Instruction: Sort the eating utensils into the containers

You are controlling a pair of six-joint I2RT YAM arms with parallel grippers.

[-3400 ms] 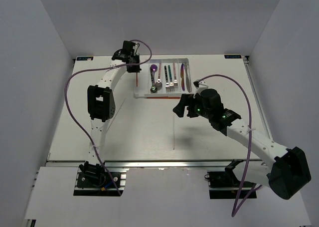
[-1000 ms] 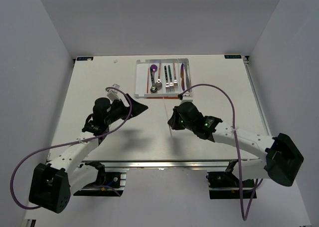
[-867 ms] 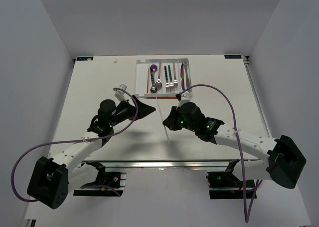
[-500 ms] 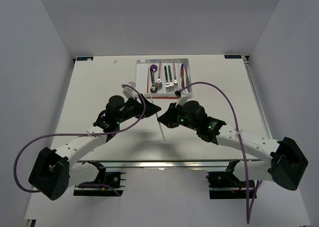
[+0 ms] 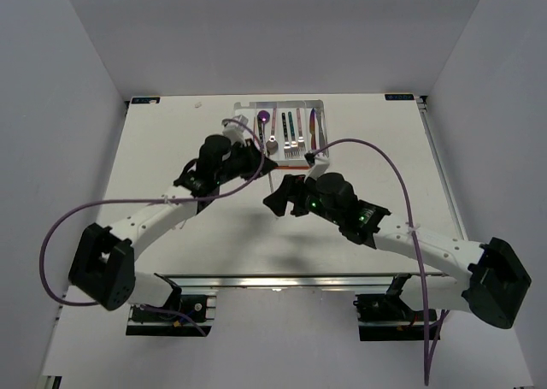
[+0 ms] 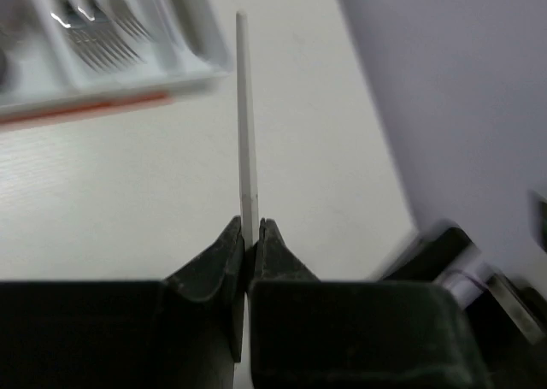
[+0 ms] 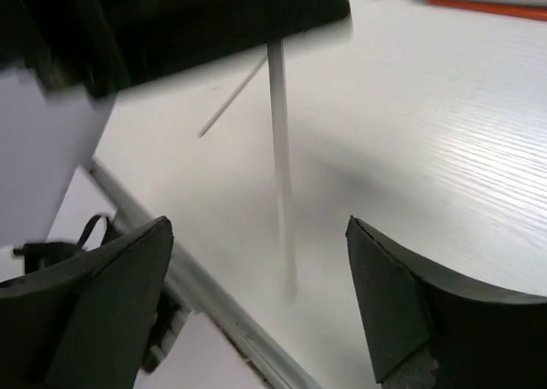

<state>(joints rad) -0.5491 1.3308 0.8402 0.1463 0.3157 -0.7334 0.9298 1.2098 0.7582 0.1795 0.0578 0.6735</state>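
L claw [image 6: 249, 235] clenched on white chopstick [image 6: 246, 124], pinched near one end; rest of stick pointing straight out past fingertips. Ahead and to L of claw: white divided tray [image 6: 192, 61] w/ forks [image 6: 94, 47] in one compartment, blurred. Red-orange chopstick [image 6: 94, 111] lying along tray's near edge; inside or outside wall, can't tell.

R claw [image 7: 258, 231] released, fingers [image 7: 111, 303] spread wide, gripping nothing. Same white chopstick [image 7: 279, 150] ahead of it, between both fingers, apart from each, over table [image 7: 444, 132].

From above: L claw [image 5: 261, 168] & R claw [image 5: 275, 203] near each other, just short of tray [image 5: 318, 107]. Purple spoon [image 5: 264, 115] + forks [image 5: 291, 137] in separate compartments beyond both claws.
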